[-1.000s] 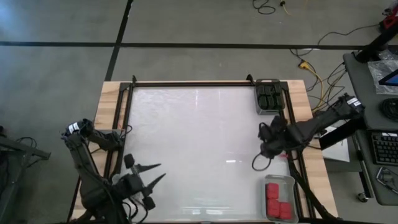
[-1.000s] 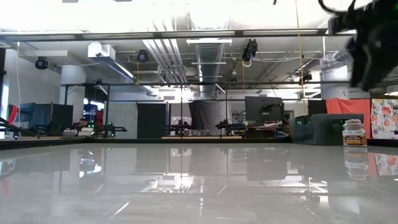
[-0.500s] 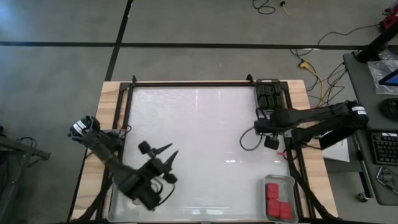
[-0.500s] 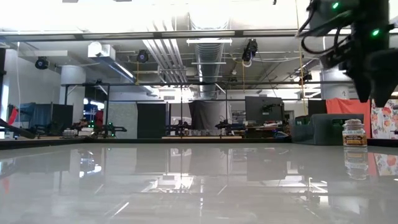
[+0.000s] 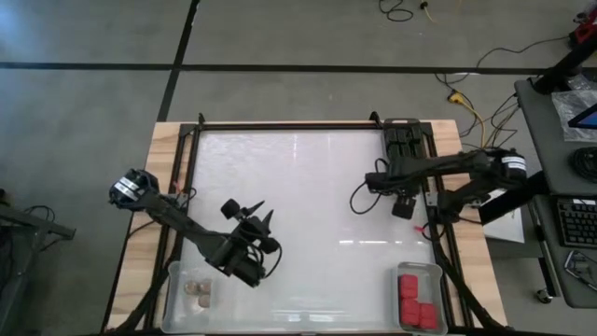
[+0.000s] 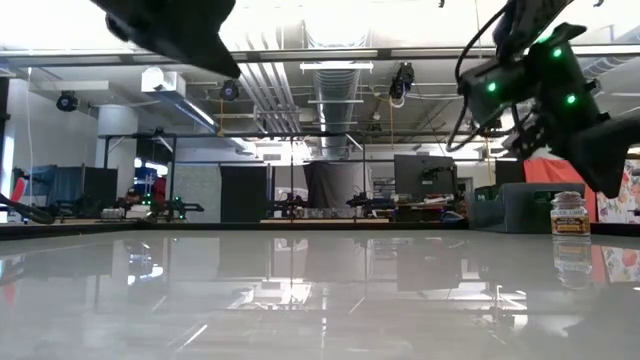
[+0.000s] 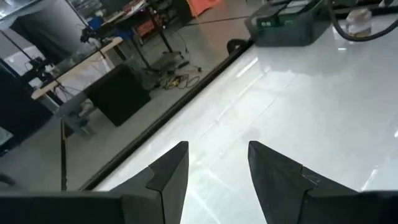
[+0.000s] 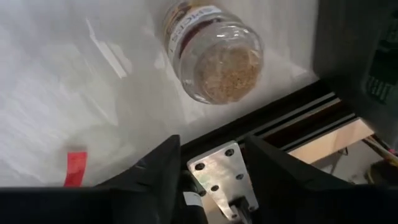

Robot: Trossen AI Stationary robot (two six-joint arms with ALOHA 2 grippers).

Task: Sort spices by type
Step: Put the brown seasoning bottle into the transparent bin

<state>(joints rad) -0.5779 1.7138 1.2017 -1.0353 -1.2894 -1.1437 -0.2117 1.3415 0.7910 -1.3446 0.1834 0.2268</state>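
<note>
A round clear jar (image 8: 214, 56) with tan contents stands upside down on its lid on the white table, close to the right-hand rail; the low view shows the jar (image 6: 570, 213) at far right. My right gripper (image 8: 211, 152) hovers over the table's right side (image 5: 403, 205), open, its fingertips short of the jar and over the rail. My left gripper (image 7: 217, 165) is open with nothing between its fingers, above the table's near-left part (image 5: 258, 219). Tan jars (image 5: 198, 293) lie in the near-left bin, red blocks (image 5: 415, 301) in the near-right bin, black ones (image 5: 403, 145) in the far-right bin.
A black rail with a metal bracket (image 8: 224, 177) runs along the table's right edge beside the jar. A strip of red tape (image 8: 76, 167) lies on the table nearby. The three clear bins sit in the corners; the white middle (image 5: 308, 196) of the table is bare.
My left arm has swung from the near-left corner toward the table's middle, uncovering the bin with the tan jars. My right arm has swung toward the far edge, and its gripper has come down to stand over the table's right side by the jar.
</note>
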